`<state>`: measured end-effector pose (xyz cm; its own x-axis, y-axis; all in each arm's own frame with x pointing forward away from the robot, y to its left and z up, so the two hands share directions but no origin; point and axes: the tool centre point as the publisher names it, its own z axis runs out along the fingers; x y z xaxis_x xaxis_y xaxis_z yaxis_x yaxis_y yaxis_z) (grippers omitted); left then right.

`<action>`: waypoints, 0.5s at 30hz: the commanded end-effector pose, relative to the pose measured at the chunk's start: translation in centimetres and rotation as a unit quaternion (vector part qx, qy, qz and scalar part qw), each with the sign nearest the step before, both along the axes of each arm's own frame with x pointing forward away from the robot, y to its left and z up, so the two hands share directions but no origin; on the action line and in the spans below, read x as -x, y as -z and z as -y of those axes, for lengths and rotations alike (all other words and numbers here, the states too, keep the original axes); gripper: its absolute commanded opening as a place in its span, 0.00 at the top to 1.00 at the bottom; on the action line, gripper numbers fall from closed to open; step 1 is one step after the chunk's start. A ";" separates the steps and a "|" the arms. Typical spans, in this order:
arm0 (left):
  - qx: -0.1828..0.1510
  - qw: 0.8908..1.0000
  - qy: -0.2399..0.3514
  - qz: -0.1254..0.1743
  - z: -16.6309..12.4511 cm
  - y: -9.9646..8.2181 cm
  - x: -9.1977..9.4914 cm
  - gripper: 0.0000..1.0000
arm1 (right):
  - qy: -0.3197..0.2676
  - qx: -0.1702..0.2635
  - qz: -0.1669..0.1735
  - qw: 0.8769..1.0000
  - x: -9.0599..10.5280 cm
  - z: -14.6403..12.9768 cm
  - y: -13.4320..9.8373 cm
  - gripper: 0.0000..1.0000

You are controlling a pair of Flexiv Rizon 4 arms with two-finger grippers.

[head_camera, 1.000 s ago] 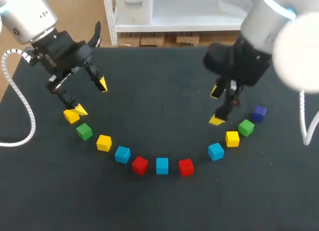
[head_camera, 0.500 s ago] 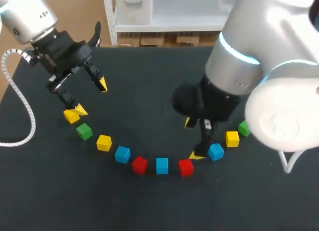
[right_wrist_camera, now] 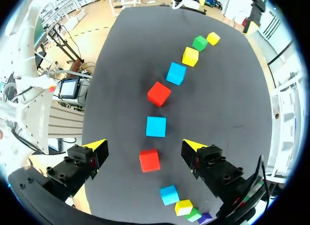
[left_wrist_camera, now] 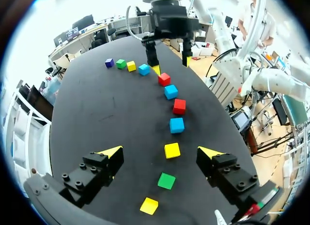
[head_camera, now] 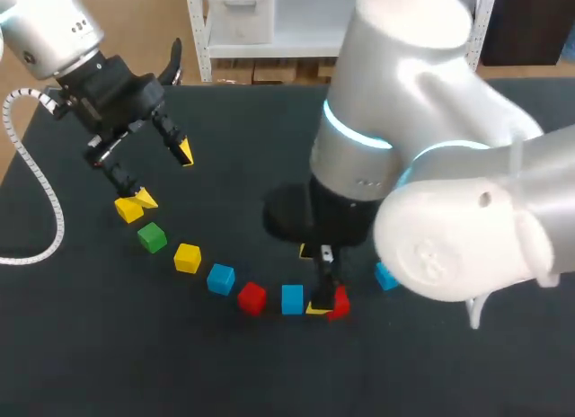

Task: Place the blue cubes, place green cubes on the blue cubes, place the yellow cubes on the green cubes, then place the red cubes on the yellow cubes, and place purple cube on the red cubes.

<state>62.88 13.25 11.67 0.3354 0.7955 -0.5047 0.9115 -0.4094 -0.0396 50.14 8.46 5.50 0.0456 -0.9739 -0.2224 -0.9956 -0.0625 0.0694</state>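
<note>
A curved row of cubes lies on the black table (head_camera: 225,363): yellow (head_camera: 128,210), green (head_camera: 152,238), yellow (head_camera: 187,257), blue (head_camera: 220,279), red (head_camera: 252,297), blue (head_camera: 292,299), red (head_camera: 340,303), blue (head_camera: 385,275). My right arm hides the row's right end. My right gripper (head_camera: 311,279) hangs open low over the second red cube (right_wrist_camera: 149,160), which lies between its spread fingers, untouched; a blue cube (right_wrist_camera: 156,126) sits just ahead. Yellow (left_wrist_camera: 131,66), green (left_wrist_camera: 120,63) and purple (left_wrist_camera: 109,63) cubes end the row. My left gripper (head_camera: 163,176) is open and empty above the first yellow cube (left_wrist_camera: 149,205).
My bulky right arm (head_camera: 422,165) reaches across the table's middle and right. Behind the right gripper lie blue (right_wrist_camera: 169,194), yellow (right_wrist_camera: 184,207), green (right_wrist_camera: 193,214) and purple (right_wrist_camera: 204,217) cubes. Bare table stretches behind and in front of the row.
My right arm has swung from the row's right end toward the middle and come down over the second red cube. The left arm has not moved.
</note>
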 end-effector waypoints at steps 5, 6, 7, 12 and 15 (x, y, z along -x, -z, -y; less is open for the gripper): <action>0.000 1.000 0.000 0.001 -0.1 0.0 0.0 0.00 | -0.005 0.019 -0.002 1.000 -0.3 -2.6 2.6 0.00; 0.000 1.000 0.000 0.001 -0.1 0.0 0.0 0.00 | -0.005 0.020 -0.002 1.000 -0.4 -2.8 2.9 0.00; 0.000 1.000 0.000 0.001 -0.1 0.0 0.0 0.00 | -0.003 0.022 -0.003 1.000 -0.5 -2.9 3.1 0.00; 0.000 1.000 0.000 0.001 -0.1 0.0 0.0 0.00 | 0.002 0.027 -0.003 1.000 -1.2 -3.2 4.2 0.00; 0.000 1.000 0.000 0.001 -0.1 0.0 0.0 0.00 | 0.003 0.030 -0.003 1.000 -1.4 -3.2 4.8 0.00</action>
